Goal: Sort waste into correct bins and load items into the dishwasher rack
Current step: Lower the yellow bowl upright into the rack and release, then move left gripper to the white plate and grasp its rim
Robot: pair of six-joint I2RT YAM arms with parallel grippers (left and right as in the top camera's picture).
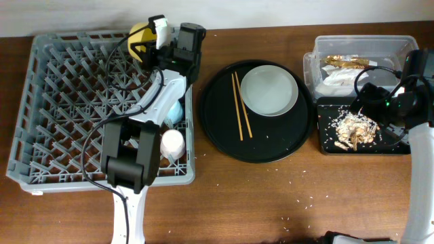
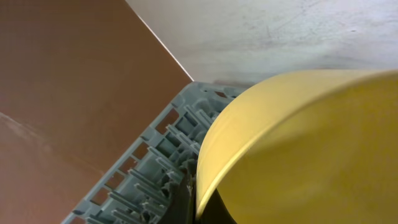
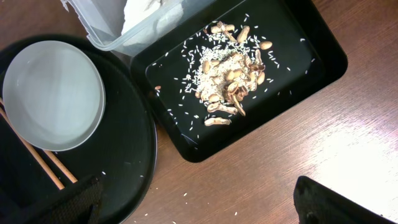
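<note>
Big square grey plastic dishwasher rack [image 1: 61, 102] on the left of the brown wooden worktop [image 1: 271, 196], packed with upright pegs in a grid. Smooth glossy yellow bowl [image 1: 139, 34] up at its far edge, tipped on its side, right at the end of the left arm [image 1: 163, 88]. Fills the lower right of the left wrist view too, curved rim sweeping down to a dark sliver at the bottom, rack corner underneath. As for the left jaws: shut on the bowl's thin rim, holding it. Small blue cup [image 1: 175, 112] and pale pink cup [image 1: 172, 144] among the pegs near the rack's right side, just beside the arm.

Middle: large round black tray [image 1: 217, 129] carrying a shallow, matte grey-green plate [image 1: 269, 90], thin wooden chopsticks [image 1: 240, 108] lying side by side just left of it.

Right: clear plastic tub [image 1: 359, 44] holding a shiny crinkled gold-brown wrapper [image 1: 346, 62] and crumpled white napkins [image 1: 339, 78]. Butted against its near side, a shallow black rectangular tray [image 1: 332, 146] with a crumbly tan heap of food scraps [image 1: 354, 129], looks like peanut shells and rice grains. And the right jaws: spread wide above that tray, nothing between. Pale crumbs [image 1: 308, 200] scattered loose on the wood.
</note>
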